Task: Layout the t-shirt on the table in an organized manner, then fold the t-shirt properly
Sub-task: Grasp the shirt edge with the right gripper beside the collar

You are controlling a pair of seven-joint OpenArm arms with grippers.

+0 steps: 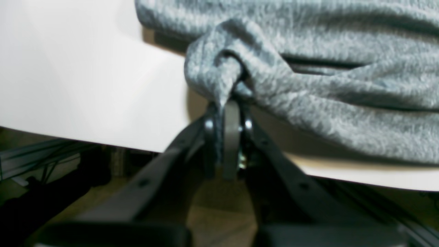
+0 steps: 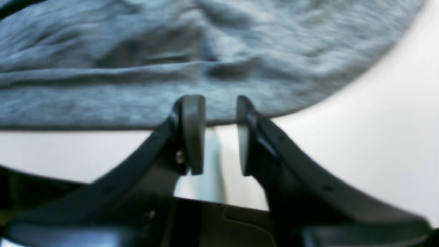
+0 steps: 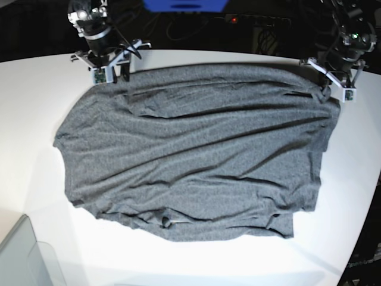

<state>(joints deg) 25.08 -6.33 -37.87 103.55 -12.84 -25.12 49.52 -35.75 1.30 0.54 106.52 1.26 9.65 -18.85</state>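
The dark-grey t-shirt [image 3: 196, 149] lies spread and wrinkled across the white table [image 3: 36, 83]. At its far right corner in the base view, my left gripper [image 3: 326, 89] is shut on a bunched fold of the t-shirt [image 1: 219, 72]. The left wrist view shows that fold pinched between the pads of the left gripper [image 1: 228, 103], close to the table's edge [image 1: 103, 137]. At the far left corner my right gripper [image 3: 113, 77] stands open. In the right wrist view the right gripper [image 2: 219, 113] has a gap between its pads, just at the t-shirt's hem [image 2: 137, 103], with nothing between them.
A translucent grey bin corner [image 3: 24, 256] sits at the front left of the table. The table's curved edge [image 3: 363, 202] runs close to the shirt on the right. Dark equipment and a blue object [image 3: 184, 5] stand behind the far edge.
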